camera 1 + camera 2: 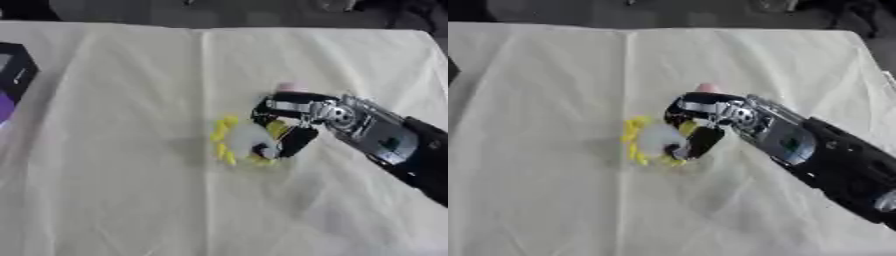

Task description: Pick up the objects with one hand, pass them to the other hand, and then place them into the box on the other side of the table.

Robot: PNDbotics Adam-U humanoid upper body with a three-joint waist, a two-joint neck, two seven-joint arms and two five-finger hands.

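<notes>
Right hand closing on the toy

My right hand (302,122) curls its fingers (293,142) round the yellow-and-white toy (241,140) mid-worktop (131,190); the toy lies just left of my palm, the box (13,80) far left of it.

right hand (289,122) black-fingered with a silver wrist joint, on a grey and black forearm (833,160)
</notes>
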